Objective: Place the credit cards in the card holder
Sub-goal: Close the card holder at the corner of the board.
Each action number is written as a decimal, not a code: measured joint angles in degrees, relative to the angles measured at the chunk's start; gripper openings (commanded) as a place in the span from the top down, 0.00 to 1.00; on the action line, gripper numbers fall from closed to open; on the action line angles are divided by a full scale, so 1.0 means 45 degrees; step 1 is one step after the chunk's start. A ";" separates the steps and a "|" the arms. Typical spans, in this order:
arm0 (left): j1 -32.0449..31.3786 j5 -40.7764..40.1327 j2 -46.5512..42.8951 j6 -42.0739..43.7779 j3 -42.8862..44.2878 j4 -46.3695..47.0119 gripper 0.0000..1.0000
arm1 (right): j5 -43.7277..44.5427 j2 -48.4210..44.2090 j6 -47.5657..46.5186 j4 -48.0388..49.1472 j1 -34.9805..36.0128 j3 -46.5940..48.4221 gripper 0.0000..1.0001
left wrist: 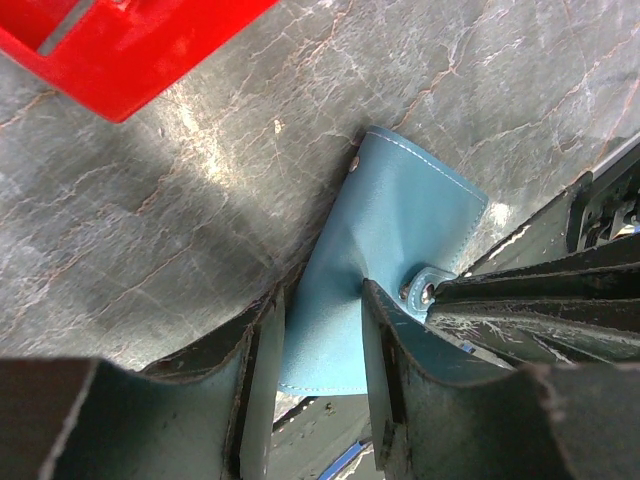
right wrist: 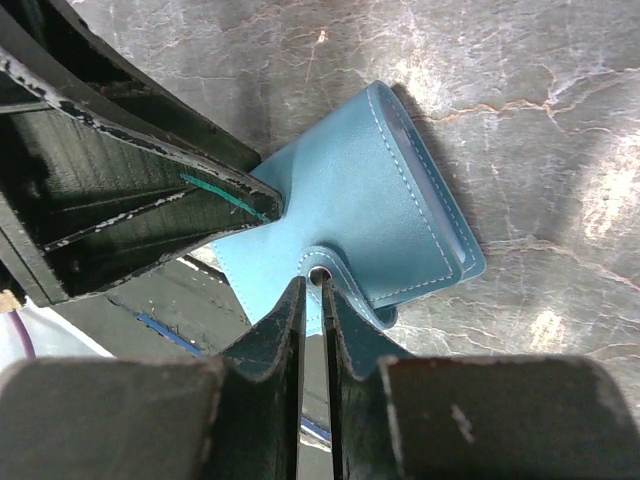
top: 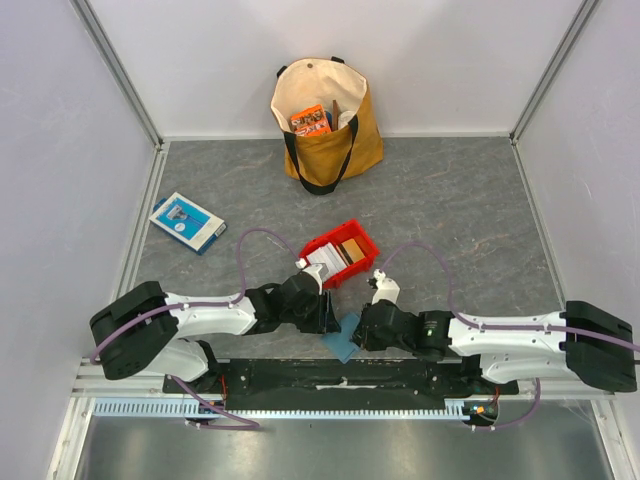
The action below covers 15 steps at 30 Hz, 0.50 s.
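Note:
The card holder is a teal wallet at the table's near edge, between both grippers. In the left wrist view it runs up between my fingers, with its lower edge over the table edge. My left gripper is part open over its flat panel. My right gripper is shut on the wallet's snap tab, with the wallet body just beyond. The credit cards, white and tan, lie in the red bin.
The red bin's corner shows in the left wrist view, just beyond the wallet. A blue-and-white box lies at the left. A tan tote bag stands at the back. A black rail runs along the near edge.

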 measured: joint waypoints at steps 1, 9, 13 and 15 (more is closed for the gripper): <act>-0.0005 -0.0005 0.0000 0.0005 0.0000 0.0005 0.56 | 0.0005 0.0063 0.0005 0.0000 0.0000 0.0000 0.82; -0.0019 -0.0005 0.0019 0.0000 0.0000 0.0039 0.57 | 0.0049 0.0141 0.0000 0.0005 -0.0355 0.0000 0.81; -0.0019 -0.0005 0.0019 0.0000 0.0005 0.0039 0.57 | 0.0010 0.0180 -0.0010 0.0010 -0.0432 0.0000 0.84; -0.0019 -0.0005 0.0029 0.0000 0.0005 0.0044 0.57 | -0.0073 0.0253 -0.0010 0.0058 -0.0442 -0.0005 0.84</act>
